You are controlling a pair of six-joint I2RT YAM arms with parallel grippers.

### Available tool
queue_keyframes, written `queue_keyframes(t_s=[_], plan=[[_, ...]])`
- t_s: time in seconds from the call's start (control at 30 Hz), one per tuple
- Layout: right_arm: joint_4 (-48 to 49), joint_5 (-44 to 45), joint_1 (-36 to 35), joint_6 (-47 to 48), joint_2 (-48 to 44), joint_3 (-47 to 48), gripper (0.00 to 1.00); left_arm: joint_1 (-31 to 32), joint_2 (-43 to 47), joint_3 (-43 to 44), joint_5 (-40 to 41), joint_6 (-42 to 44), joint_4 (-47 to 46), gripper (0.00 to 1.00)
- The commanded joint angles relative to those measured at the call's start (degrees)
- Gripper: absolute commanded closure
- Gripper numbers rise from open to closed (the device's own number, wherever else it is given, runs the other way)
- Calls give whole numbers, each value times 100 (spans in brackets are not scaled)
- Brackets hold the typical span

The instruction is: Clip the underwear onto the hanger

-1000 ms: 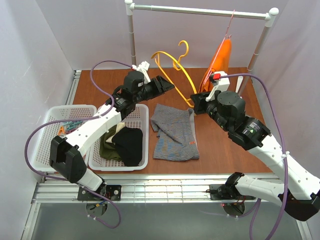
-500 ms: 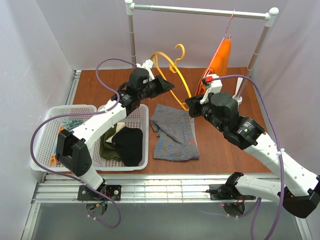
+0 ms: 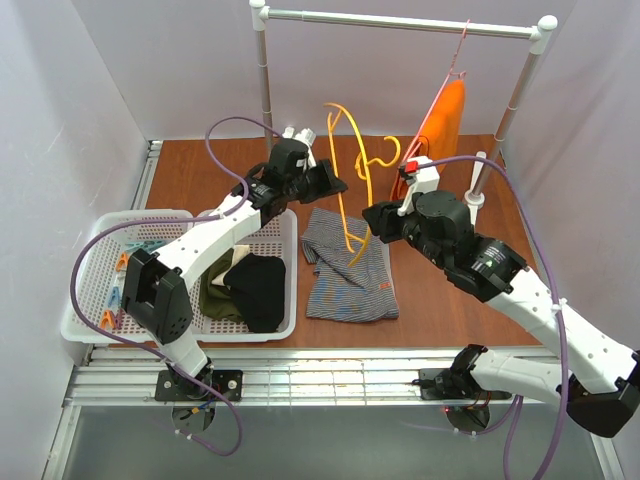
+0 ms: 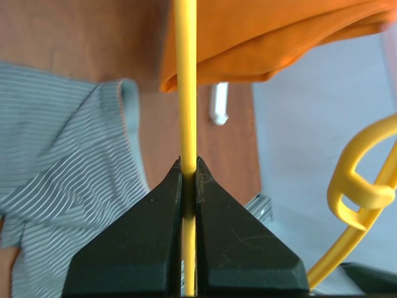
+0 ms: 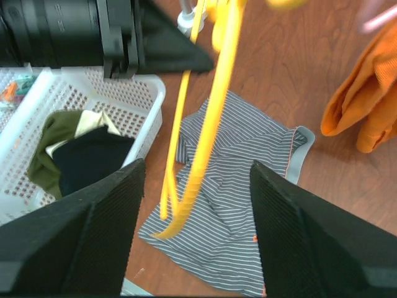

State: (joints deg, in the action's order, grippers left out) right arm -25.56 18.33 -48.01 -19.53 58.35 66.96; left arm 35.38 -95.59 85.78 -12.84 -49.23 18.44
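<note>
Stretched rightward from over the white basket, with the left gripper pinched shut on the thin bar of the yellow hanger, held nearly upright above the grey striped underwear lying flat mid-table. Angled in from the right, with the right gripper spread apart beside the hanger. Swapped since a second ago: then gripped by the right, left open, hanger farther back.

**A:** so what's actually sitting on the brown wood surface?

**B:** grey striped underwear lying flat mid-surface, white baskets side by side on the left, and a rack post back right.
</note>
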Motion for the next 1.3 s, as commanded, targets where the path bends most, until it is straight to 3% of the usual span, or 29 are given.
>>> queue_keyframes(t_s=[0.0, 0.3, 0.47, 0.77, 0.97, 1.27], plan=[[61, 486, 20, 160, -236, 265, 36, 5, 128, -218, 62, 335, 661, 100], [-265, 1304, 29, 502, -622, 563, 32, 5, 620, -1448, -52, 458, 301, 100], [-318, 1586, 37, 687, -614, 643, 32, 118, 393, -1634, 132, 485, 327, 100], [-195, 1560, 37, 397, -491, 379, 32, 768, -565, -1081, 343, -7, 292, 100], [-177, 1586, 46, 354, -587, 327, 32, 927, -1075, -984, 229, -473, 117, 100], [-432, 1402, 46, 98, -851, 168, 33, 1199, -1997, -159, 229, -798, 107, 100]])
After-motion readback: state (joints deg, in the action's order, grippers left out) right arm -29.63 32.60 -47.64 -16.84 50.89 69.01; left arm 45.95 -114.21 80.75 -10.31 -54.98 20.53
